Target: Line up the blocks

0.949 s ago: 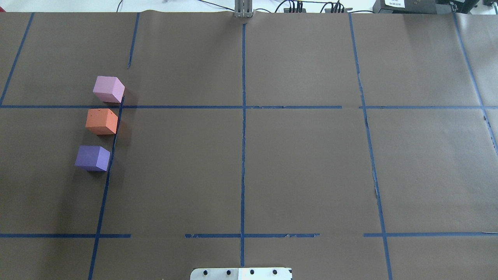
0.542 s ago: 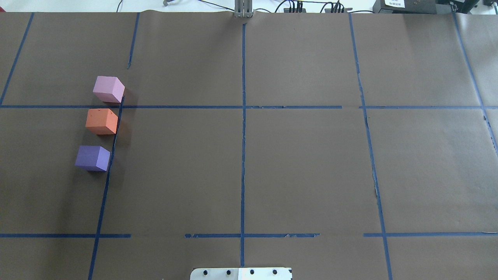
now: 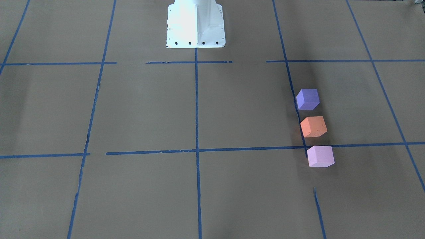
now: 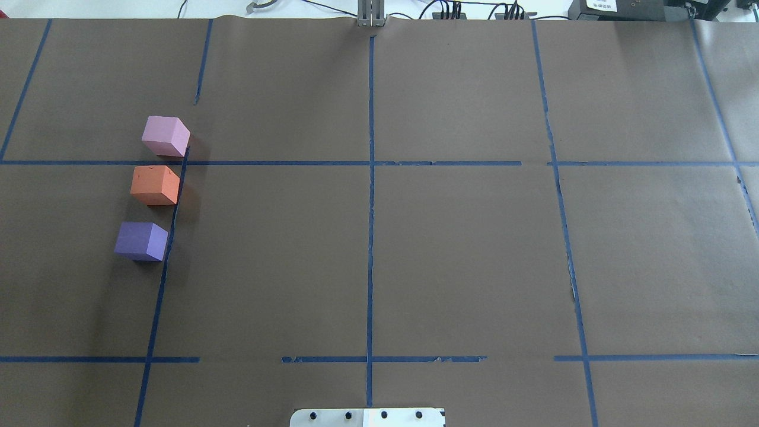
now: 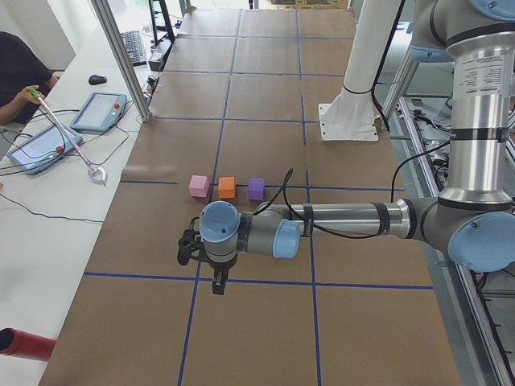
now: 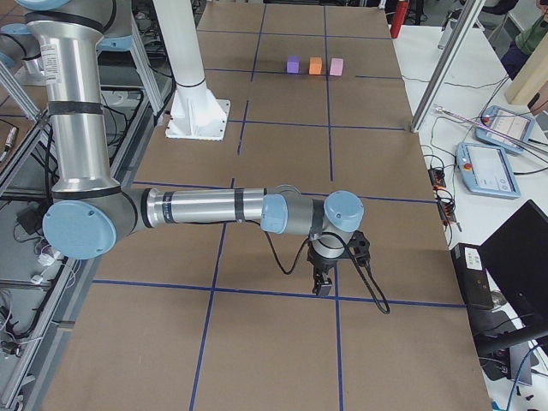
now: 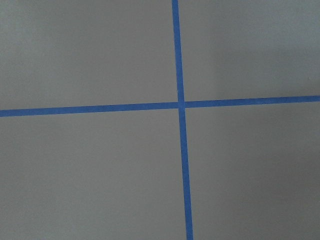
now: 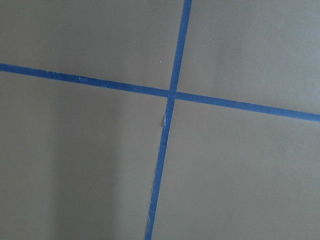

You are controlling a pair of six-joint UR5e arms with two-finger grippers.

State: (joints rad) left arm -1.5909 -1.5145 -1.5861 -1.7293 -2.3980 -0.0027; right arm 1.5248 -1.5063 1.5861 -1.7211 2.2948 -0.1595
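Three blocks stand in a near-straight row on the brown table, along a blue tape line on my left side: the pale pink-lilac block (image 4: 165, 136) farthest from me, the orange block (image 4: 155, 185) in the middle, the dark violet-purple block (image 4: 141, 241) nearest. Small gaps separate them. They also show in the front view as purple (image 3: 307, 99), orange (image 3: 313, 126) and pink (image 3: 320, 156). My left gripper (image 5: 217, 285) hangs over the table's left end, apart from the blocks. My right gripper (image 6: 323, 287) hangs over the right end. I cannot tell whether either is open or shut.
My white base plate (image 4: 367, 417) sits at the near edge. Blue tape lines (image 4: 370, 237) mark a grid on the brown paper. An operator (image 5: 20, 76) sits at a side desk with tablets (image 5: 98, 111). An aluminium post (image 5: 121, 56) stands at the far edge.
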